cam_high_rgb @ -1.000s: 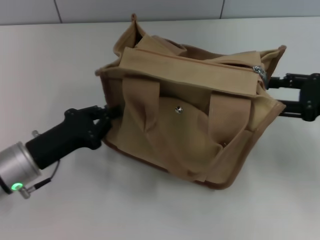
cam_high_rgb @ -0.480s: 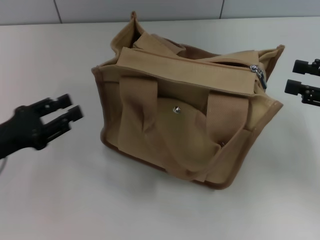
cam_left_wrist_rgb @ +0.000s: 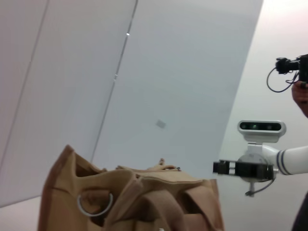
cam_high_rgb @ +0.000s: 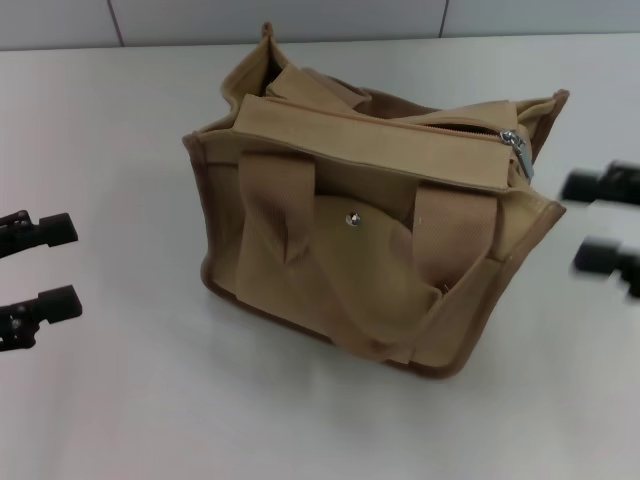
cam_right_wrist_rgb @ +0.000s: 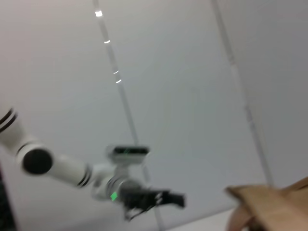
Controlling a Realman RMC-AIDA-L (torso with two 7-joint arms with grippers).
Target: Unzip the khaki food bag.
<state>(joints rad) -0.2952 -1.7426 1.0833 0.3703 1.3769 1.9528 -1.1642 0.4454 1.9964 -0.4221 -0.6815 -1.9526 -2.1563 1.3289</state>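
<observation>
The khaki food bag [cam_high_rgb: 370,230] stands on the white table [cam_high_rgb: 120,400], its front pocket with the metal snap [cam_high_rgb: 351,219] facing me. The silver zipper pull [cam_high_rgb: 516,146] sits at the right end of the top. My left gripper [cam_high_rgb: 58,268] is open at the far left edge, well clear of the bag. My right gripper [cam_high_rgb: 588,220] is open just right of the bag, not touching it. The left wrist view shows the bag's end [cam_left_wrist_rgb: 134,202] with the right gripper [cam_left_wrist_rgb: 216,167] beyond it. The right wrist view shows a bag corner [cam_right_wrist_rgb: 269,207] and the left gripper [cam_right_wrist_rgb: 179,198].
A grey tiled wall [cam_high_rgb: 300,18] runs along the table's back edge. A person's hand with a camera [cam_left_wrist_rgb: 296,72] shows at the edge of the left wrist view.
Both grippers were at the bag's ends a second ago. They have drawn back outward, left and right, with jaws open. The bag has settled and squared up slightly.
</observation>
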